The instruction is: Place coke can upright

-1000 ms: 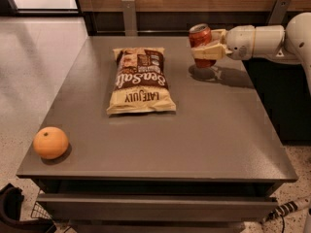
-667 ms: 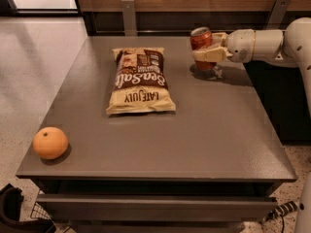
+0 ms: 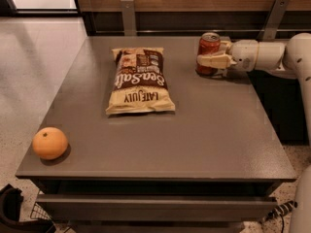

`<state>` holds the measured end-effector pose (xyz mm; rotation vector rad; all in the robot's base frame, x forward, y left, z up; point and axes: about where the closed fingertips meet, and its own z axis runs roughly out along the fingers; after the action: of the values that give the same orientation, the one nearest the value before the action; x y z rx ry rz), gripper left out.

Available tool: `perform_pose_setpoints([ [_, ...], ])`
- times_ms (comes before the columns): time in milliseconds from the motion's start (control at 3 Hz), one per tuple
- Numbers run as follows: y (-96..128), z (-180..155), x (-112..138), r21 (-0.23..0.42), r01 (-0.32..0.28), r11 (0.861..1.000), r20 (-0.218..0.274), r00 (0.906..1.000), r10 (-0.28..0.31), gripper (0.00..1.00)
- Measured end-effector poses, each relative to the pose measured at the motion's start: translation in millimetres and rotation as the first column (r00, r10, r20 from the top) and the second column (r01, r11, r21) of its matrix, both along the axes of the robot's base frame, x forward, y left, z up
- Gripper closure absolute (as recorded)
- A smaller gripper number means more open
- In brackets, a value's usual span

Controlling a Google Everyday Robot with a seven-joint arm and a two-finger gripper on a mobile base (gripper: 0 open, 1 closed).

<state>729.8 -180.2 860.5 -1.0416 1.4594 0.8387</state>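
The coke can (image 3: 208,49) is red with a silver top. It stands upright on the grey table (image 3: 204,130) near its far right edge. My gripper (image 3: 210,60) reaches in from the right on a white arm and is shut on the can, one pale finger (image 3: 214,60) across its front. The can's base appears to rest on the tabletop.
A brown and cream chip bag (image 3: 140,80) lies flat in the middle of the table. An orange fruit (image 3: 49,143) sits at the near left corner. Two metal brackets (image 3: 128,16) rise at the table's back edge against a wood wall.
The can has gone from tilted and held above the table to upright and lower, down at the tabletop. My gripper came down with it, still holding it.
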Motion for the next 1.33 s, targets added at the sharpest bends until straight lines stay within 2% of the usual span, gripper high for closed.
perform_pose_setpoints([
  [333, -0.1, 1.3, 0.0, 0.000, 0.000, 1.000, 0.000, 1.0000, 0.000, 1.00],
  [667, 0.0, 2.0, 0.0, 0.000, 0.000, 1.000, 0.000, 1.0000, 0.000, 0.84],
  [1333, 2.2, 1.7, 0.4, 0.001, -0.003, 1.000, 0.000, 1.0000, 0.003, 0.38],
])
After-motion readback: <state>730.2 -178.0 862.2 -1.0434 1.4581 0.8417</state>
